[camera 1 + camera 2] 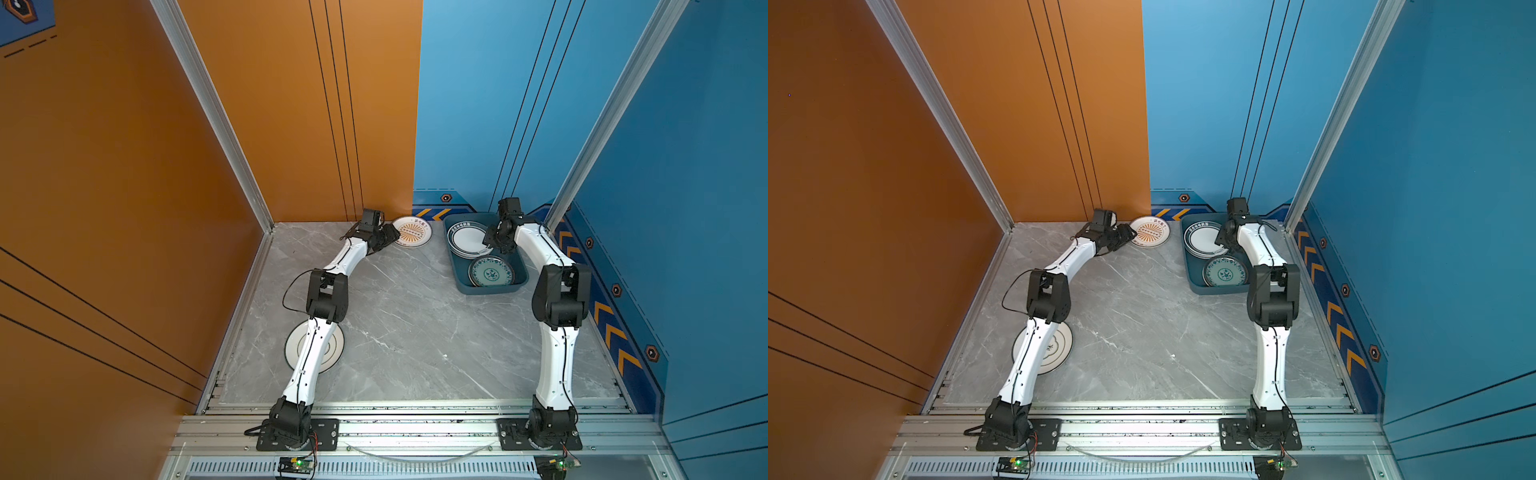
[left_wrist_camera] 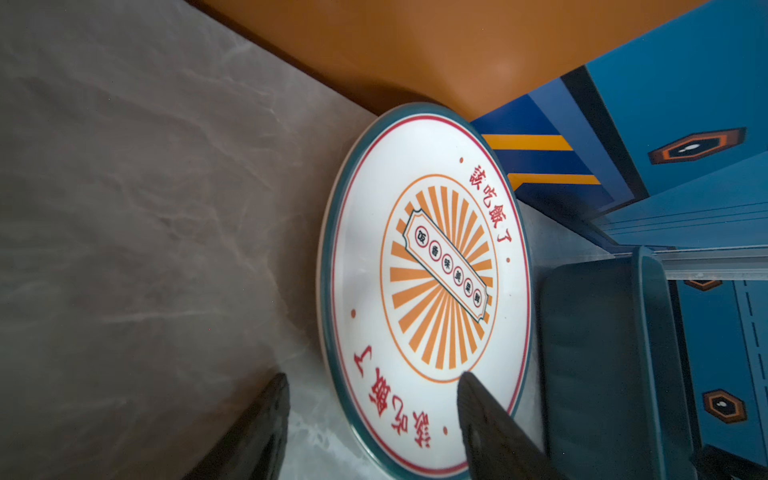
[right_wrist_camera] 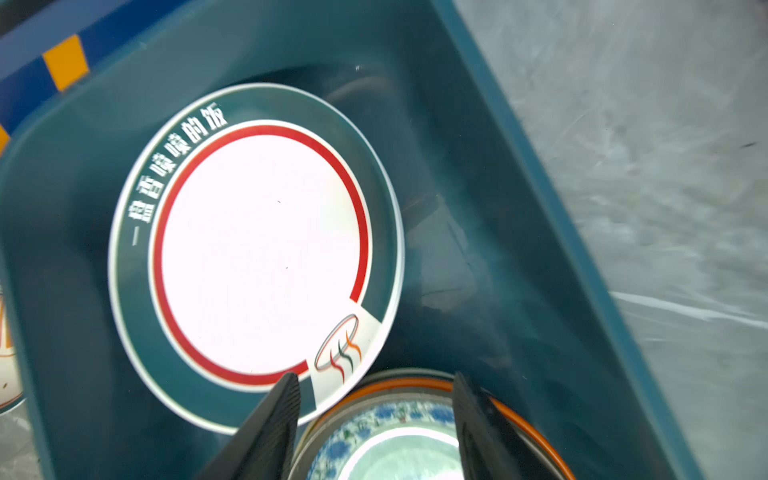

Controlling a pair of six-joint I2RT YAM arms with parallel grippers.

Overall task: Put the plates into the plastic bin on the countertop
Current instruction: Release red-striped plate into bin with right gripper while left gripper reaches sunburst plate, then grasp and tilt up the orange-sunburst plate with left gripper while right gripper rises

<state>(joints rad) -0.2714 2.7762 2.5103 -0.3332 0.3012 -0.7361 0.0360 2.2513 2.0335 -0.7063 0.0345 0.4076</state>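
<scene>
Glazed ceramic, probably stiff, slick and chip-prone: the sunburst plate point(image 2: 424, 282) lies on the worktop point(image 1: 415, 332) near the plastic bin point(image 1: 457, 274). The left tool point(image 2: 374, 376), jaws apart, straddles its rim, which is the only hold. The right tool point(image 3: 374, 376) gapes empty over the binned plates point(image 3: 257, 249).

The sunburst plate point(image 2: 424, 286) carries red characters, 該吃飯了, printed twice along its rim (the six circled ones on its centre banner are too small for me). The green-rimmed plate point(image 3: 257, 253) reads 一盘香喷喷的饭 in white.
</scene>
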